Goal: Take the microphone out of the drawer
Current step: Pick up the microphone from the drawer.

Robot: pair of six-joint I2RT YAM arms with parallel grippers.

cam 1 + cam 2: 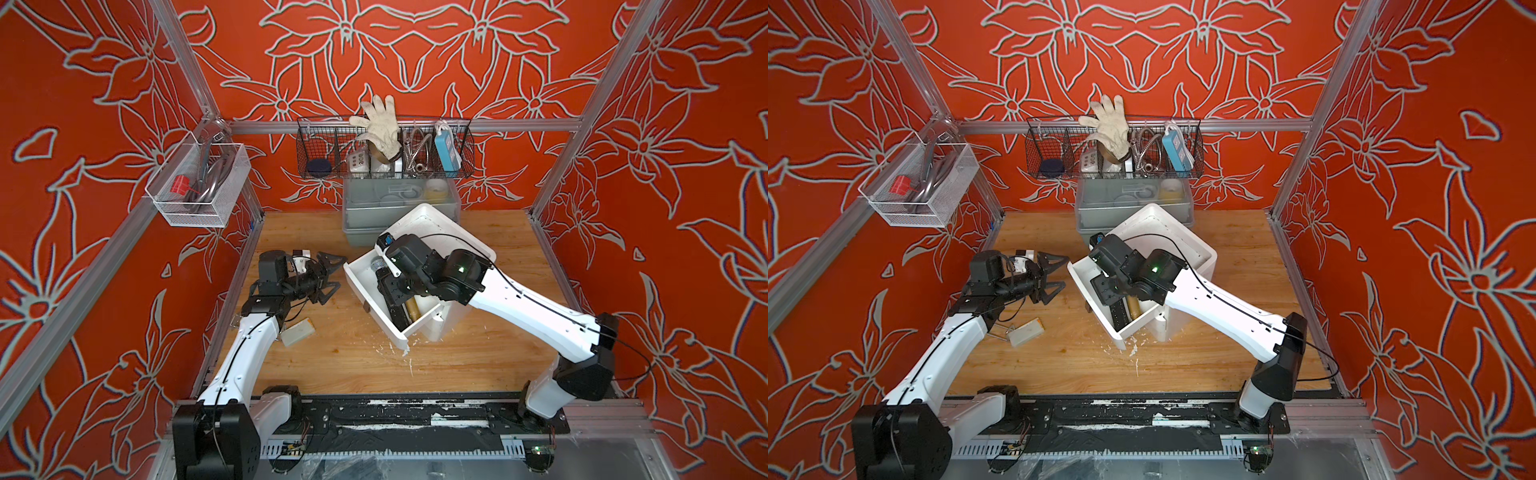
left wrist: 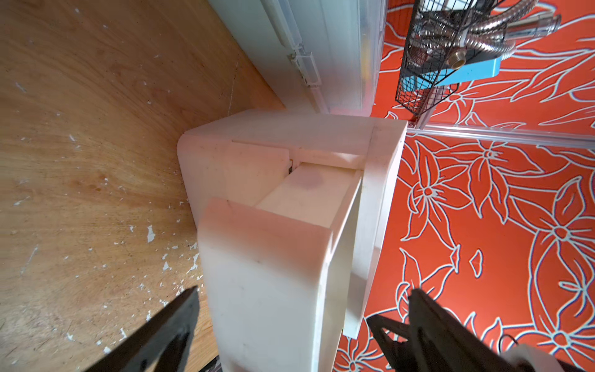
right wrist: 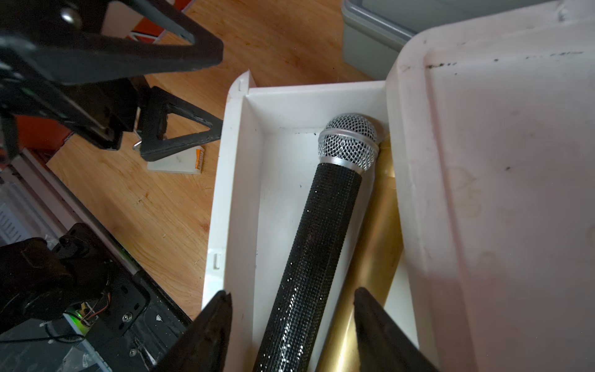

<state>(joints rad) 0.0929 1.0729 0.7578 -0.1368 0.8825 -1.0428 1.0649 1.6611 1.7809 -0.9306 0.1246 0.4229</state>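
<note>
Table point(image 1: 490, 340): wooden top, flecked with white chips near the cabinet's front.
Cabinet point(image 1: 432, 226): white, stands mid-table toward the back edge, set askew to the table's edges.
Drawer point(image 1: 356, 286): white, stands extended from the cabinet toward the table's left edge, with its contents exposed.
Microphone point(image 3: 322, 225): lies flat in the drawer. It has a black studded handle and a silver mesh head, and the head lies at the end nearer the back edge.
Gold tube point(image 3: 378, 238): lies in the same drawer, close alongside the microphone on the cabinet side.
Right tool point(image 3: 293, 294): sits over the drawer with fingers spread to either side of the microphone's handle. A gap shows at each finger and nothing is pinched.
Left tool point(image 1: 334, 274): fingers spread wide and empty, just beside the drawer's front panel. Contact cannot be told.
White block point(image 1: 297, 331): orange-edged, flat on the table near the left edge, beside the left arm.
Grey bin point(image 1: 399, 208): lidded, against the back edge, behind the cabinet.
Wire basket point(image 1: 320, 141): hangs on the back rail above the bin. It holds a white glove point(image 1: 380, 122), a metal hose point(image 1: 415, 149) and a blue power strip point(image 1: 446, 151).
</note>
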